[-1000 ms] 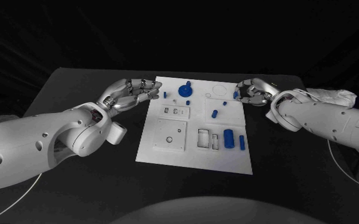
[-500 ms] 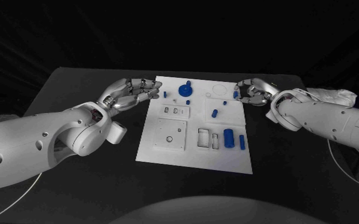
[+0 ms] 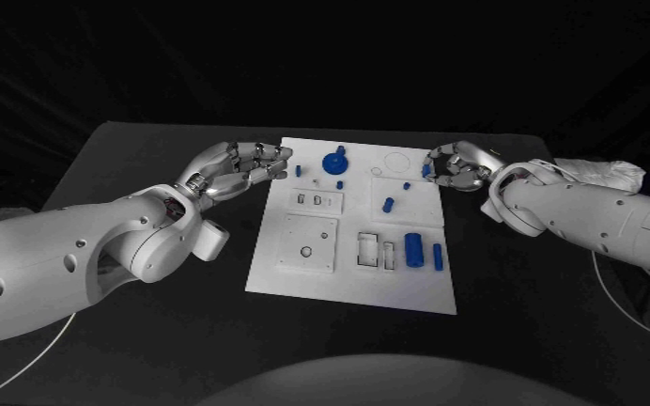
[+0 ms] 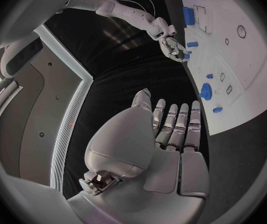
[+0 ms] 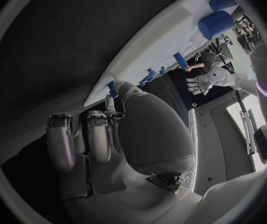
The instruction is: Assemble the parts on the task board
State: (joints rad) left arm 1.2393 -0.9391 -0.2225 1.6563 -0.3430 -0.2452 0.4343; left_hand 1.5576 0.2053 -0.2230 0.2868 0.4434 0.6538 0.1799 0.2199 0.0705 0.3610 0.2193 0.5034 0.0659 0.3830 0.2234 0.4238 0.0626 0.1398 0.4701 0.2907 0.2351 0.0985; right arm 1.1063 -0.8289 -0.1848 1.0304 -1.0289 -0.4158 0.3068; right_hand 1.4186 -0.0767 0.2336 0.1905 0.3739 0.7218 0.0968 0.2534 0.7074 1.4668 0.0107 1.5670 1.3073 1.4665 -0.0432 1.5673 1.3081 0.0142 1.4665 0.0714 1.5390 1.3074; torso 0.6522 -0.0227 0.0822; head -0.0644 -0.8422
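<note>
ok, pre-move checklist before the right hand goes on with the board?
1. Right hand holds a part: ok, a small blue piece shows at its fingers.
2. How firmly it is held: cannot tell.
3. Left hand holds nothing: ok, fingers apart beside the task board.
4. Round blue part seated at the board's far end: cannot tell.
5. Rectangular slots unblocked: ok.

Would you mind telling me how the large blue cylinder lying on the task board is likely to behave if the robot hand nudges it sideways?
The large blue cylinder lies on its side on the flat task board, so it would probably roll rather than slide. It looks rigid and smooth, likely plastic, so possibly a little slippery to pinch. The slimmer blue peg beside it might stop a roll that way.
</note>
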